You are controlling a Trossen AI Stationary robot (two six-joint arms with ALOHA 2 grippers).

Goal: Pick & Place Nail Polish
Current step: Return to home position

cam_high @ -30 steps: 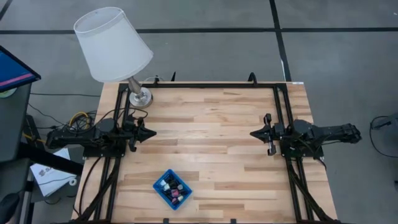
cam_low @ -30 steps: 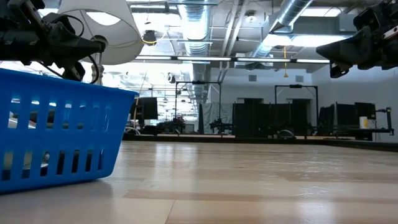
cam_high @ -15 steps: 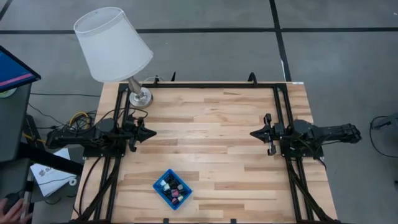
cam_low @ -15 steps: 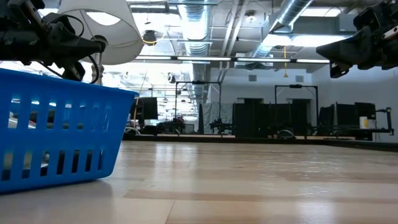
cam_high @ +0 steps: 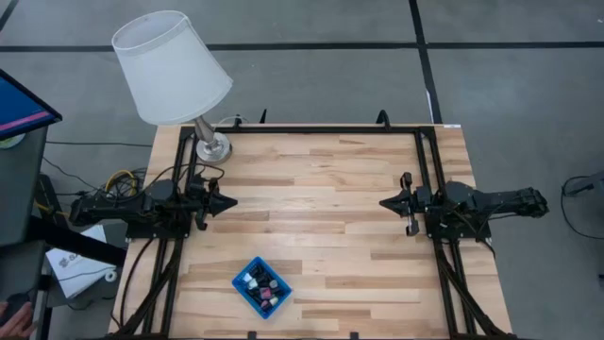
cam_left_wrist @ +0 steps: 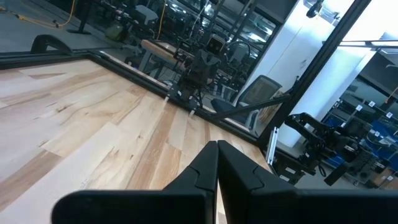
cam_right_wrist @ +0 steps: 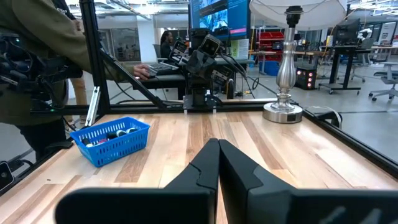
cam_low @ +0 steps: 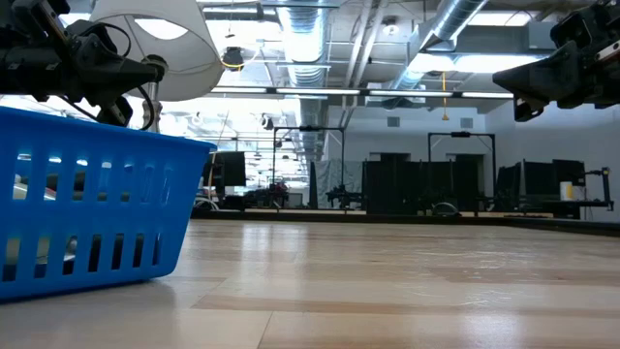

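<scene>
Several tiny nail polish bottles point(cam_high: 260, 283) with dark caps lie inside a square blue basket point(cam_high: 246, 293) near the table's near edge, left of centre; it also shows in the right wrist view point(cam_right_wrist: 112, 140) and in the low view point(cam_low: 87, 208). My left gripper point(cam_high: 231, 201) hovers shut and empty above the table's left side. My right gripper point(cam_high: 383, 202) hovers shut and empty above the right side. Both point toward the table's middle, far from the basket.
A lamp with a white shade point(cam_high: 170, 66) and a silver base point(cam_high: 213, 146) stands at the table's far left corner. A person point(cam_right_wrist: 37, 68) stands beyond the table's left side. Bare wood point(cam_high: 311, 203) lies between the grippers.
</scene>
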